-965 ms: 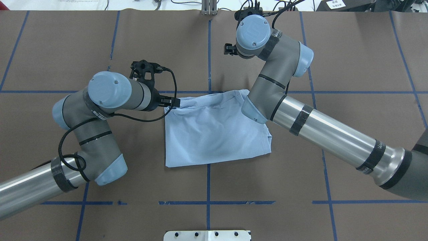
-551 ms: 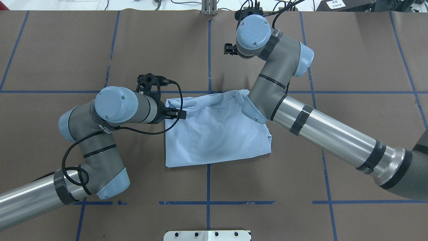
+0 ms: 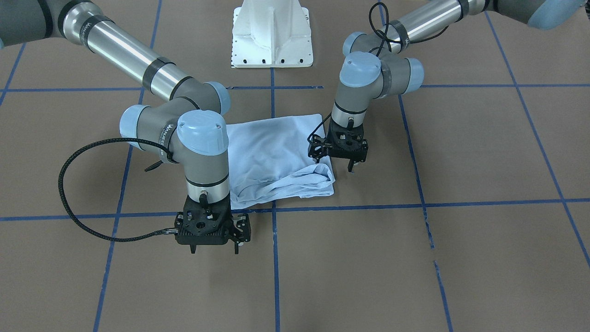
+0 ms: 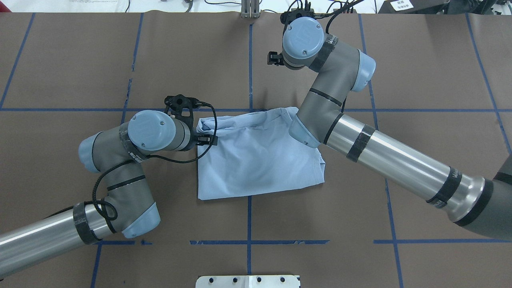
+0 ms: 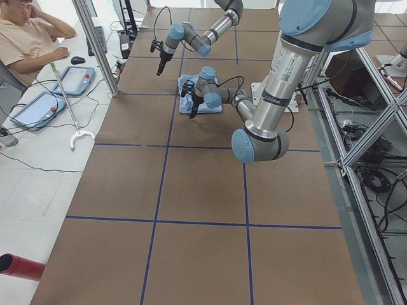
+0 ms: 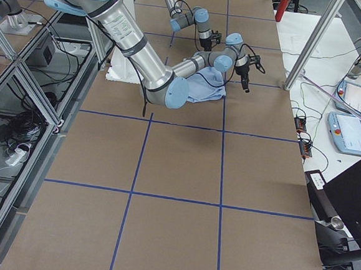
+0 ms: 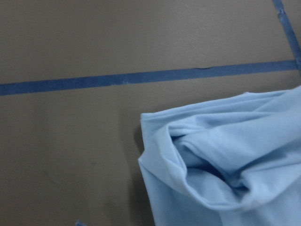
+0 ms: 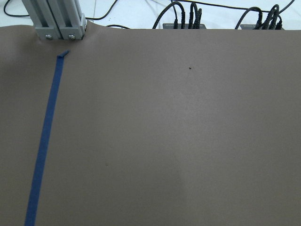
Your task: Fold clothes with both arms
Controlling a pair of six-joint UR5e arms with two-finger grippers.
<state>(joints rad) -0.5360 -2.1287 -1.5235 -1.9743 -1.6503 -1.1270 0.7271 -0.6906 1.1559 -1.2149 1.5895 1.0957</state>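
The light blue T-shirt (image 4: 256, 160) is found near the middle of the tabletop (image 4: 400, 60), folded into a rough rectangle. Its chest print and collar are not to be seen. The near edge is laid flat, while the far edge, alongside a blue tape line (image 7: 141, 77), is bunched into a loose roll with an open pocket at the bunched corner (image 7: 202, 169). The left gripper (image 3: 335, 162) is held just above and beside that corner, its fingers spread and nothing caught between them. The right gripper (image 3: 214, 249) is likewise spread and empty. It is held over bare tabletop beyond the far edge, clear of the cloth, and only brown paper, tape, an aluminium post (image 8: 59, 19), and black cables and a white surface past the table edge are shown by its wrist camera. Part of the shirt's right side is hidden in the overhead view by the right arm (image 4: 384, 156). The step in hand is judged to be the pause between folds, with the cloth let lie and a fresh hold yet to be taken. For the next move, both grippers would have to be brought down on matching corners of one edge. All layers of the puffy roll would have to be pinched together, and the edge carried across evenly so that no slack is trapped.
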